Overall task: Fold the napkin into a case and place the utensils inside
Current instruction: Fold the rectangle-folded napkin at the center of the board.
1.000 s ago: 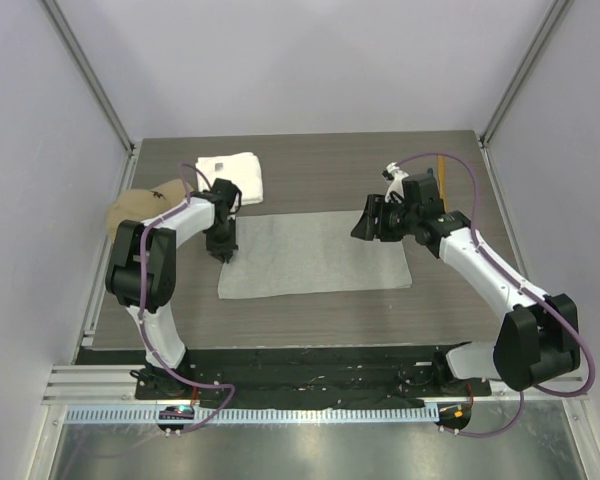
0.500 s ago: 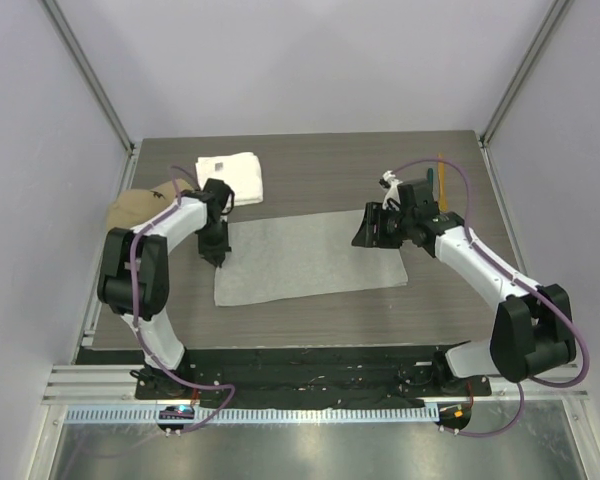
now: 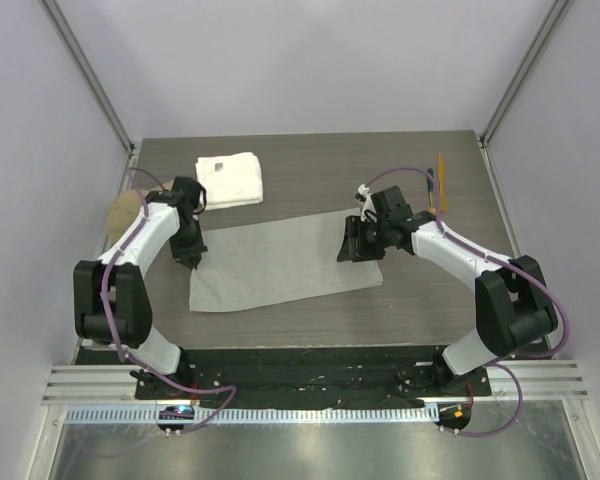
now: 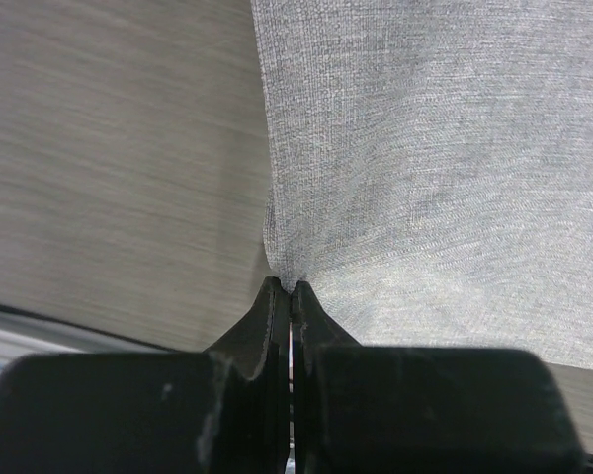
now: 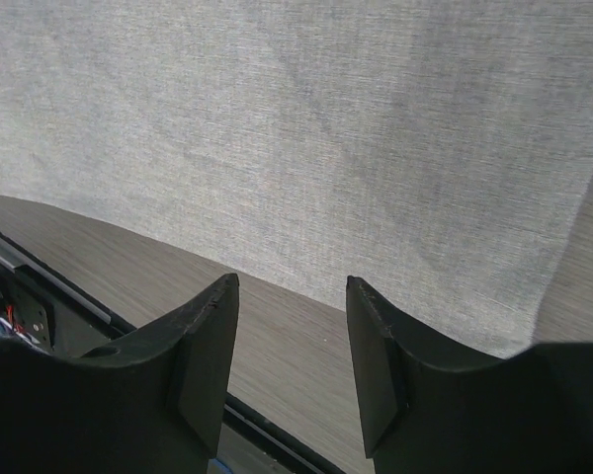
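The light-grey napkin [image 3: 280,262] lies flat and slightly skewed on the dark wood table [image 3: 330,165]. My left gripper [image 3: 188,257] is at the napkin's left edge, shut on a pinch of the cloth [image 4: 285,286], and the napkin [image 4: 425,168] spreads away from the jaws. My right gripper [image 3: 348,246] is over the napkin's right end, open, with nothing between its fingers [image 5: 290,286]. There the napkin [image 5: 326,128] lies just past the fingertips, with bare table between them. Two utensils lie at the back right: an orange-yellow stick [image 3: 441,172] and a dark teal-handled piece [image 3: 430,187].
A thick white folded towel [image 3: 230,180] lies at the back left. A tan cap [image 3: 123,210] sits at the table's left edge, beside the left arm. The table's near edge runs just below the napkin [image 3: 280,340].
The left gripper shut on the napkin's left edge and pulled the cloth leftward. The right gripper followed to the left over the napkin's right end, staying open.
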Robot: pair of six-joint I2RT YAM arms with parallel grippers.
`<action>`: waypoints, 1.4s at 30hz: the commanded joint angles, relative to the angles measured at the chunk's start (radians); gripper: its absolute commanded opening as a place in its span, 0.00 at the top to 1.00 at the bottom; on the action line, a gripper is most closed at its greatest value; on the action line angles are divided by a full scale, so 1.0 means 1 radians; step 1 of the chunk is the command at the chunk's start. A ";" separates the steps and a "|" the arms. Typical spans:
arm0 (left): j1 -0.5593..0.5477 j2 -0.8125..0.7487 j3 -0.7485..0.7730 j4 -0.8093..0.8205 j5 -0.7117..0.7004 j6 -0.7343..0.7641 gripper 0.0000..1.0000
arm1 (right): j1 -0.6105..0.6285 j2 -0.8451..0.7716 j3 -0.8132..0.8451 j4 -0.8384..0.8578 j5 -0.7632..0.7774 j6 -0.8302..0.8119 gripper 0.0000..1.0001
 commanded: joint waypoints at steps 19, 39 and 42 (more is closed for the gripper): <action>-0.077 -0.094 0.279 -0.115 -0.029 -0.020 1.00 | 0.019 0.112 -0.094 0.151 0.071 0.093 0.88; -0.639 0.423 0.769 -0.104 -0.039 -0.334 1.00 | -0.042 -0.042 -0.209 0.177 0.027 0.187 0.93; -0.668 0.489 0.829 -0.104 -0.017 -0.353 1.00 | -0.054 -0.019 -0.215 0.193 0.027 0.176 0.94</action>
